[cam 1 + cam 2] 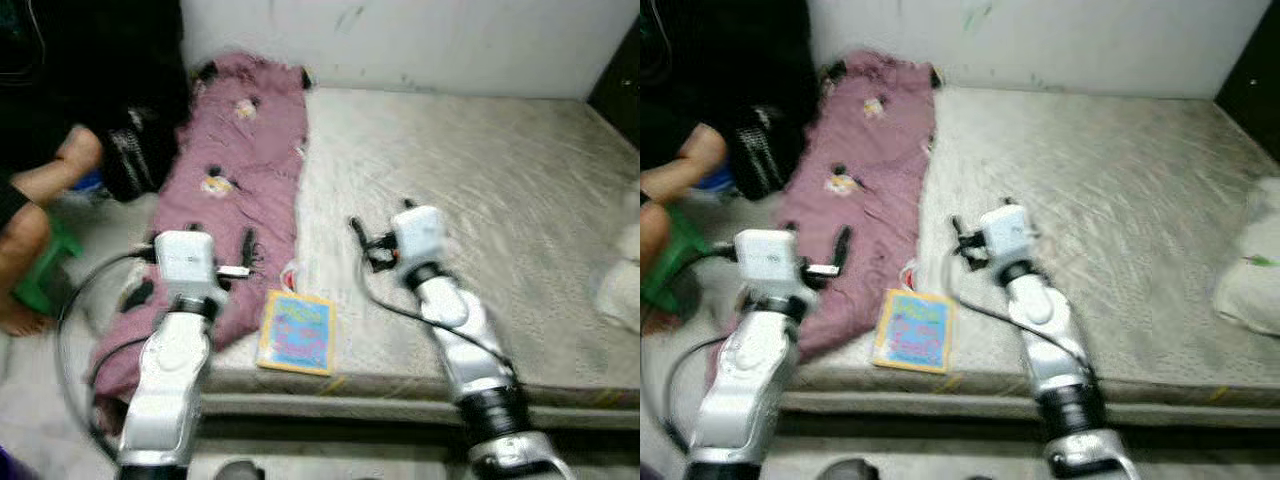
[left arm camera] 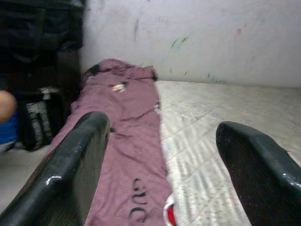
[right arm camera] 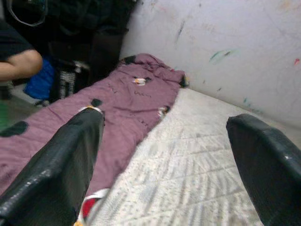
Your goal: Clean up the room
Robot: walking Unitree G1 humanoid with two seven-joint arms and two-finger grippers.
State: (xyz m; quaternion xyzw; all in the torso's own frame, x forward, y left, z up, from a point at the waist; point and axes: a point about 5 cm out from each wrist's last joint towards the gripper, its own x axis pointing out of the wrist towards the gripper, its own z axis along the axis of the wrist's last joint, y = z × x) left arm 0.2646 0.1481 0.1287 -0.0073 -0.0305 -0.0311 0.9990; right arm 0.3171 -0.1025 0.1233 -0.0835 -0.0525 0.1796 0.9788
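Jaws wide apart and holding nothing on both grippers. Far left: person's bare leg beside dark bags, green stool below. Left gripper over mauve blanket, fingers spread, pointing along blanket toward wall. Blanket laid lengthwise on left strip of mattress, near end hanging over mattress corner. Small colourful book flat at front edge of mattress, just beside blanket, between the two arms. Small red-and-white item at blanket edge just above book, kind unclear. Right gripper over bare mattress right of book, fingers spread. White soft object at far right edge of mattress, blurred.
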